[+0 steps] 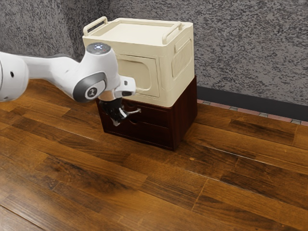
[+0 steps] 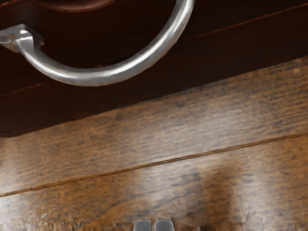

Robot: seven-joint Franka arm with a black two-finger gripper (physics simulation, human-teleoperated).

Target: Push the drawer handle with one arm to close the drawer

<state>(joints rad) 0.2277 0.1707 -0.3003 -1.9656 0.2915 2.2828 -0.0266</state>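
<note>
One white arm (image 1: 50,67) to follow in from the exterior view's left, bent down to a black gripper (image 1: 117,121) before the dark red-brown cabinet (image 1: 185,108). Pressed together at the fingertips (image 2: 143,225), with just a thin line between, and pinching nothing. Near them, the silver drawer handle (image 2: 103,77): a smooth curved bar, fixed to the dark drawer front (image 1: 156,116). Apart from the fingertips in the wrist view, with wooden floor (image 1: 231,192) showing between. Partly behind the gripper in the exterior view, so hard to judge how far out or in to call the drawer. On top of the cabinet, a cream box (image 1: 182,36) with two raised grips and a panelled front. Behind it all, a mottled grey wall (image 1: 250,48), with a dark skirting board (image 1: 250,101) along its foot
</note>
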